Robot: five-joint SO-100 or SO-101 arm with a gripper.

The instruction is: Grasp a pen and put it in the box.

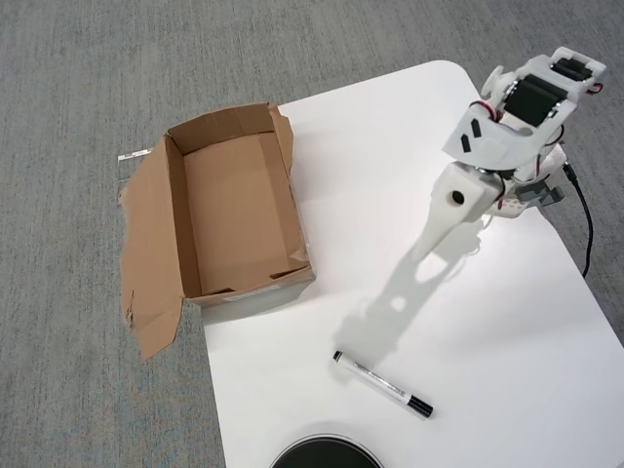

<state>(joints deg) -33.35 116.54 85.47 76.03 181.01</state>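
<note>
The pen (382, 384), white with black ends, lies flat on the white table (487, 331) near its front edge in the overhead view. The brown cardboard box (234, 210) sits empty at the table's left edge, its torn flap (146, 249) spread out over the carpet. My white gripper (421, 255) reaches down-left from the arm's base (526, 185) at the upper right. Its fingers look pressed together with nothing between them. The tip is well above and to the right of the pen, apart from it, and casts a shadow toward it.
A black round object (327, 452) pokes in at the bottom edge, just below the pen. A black cable (585, 229) runs along the table's right edge. Grey carpet (97, 78) surrounds the table on the left and top.
</note>
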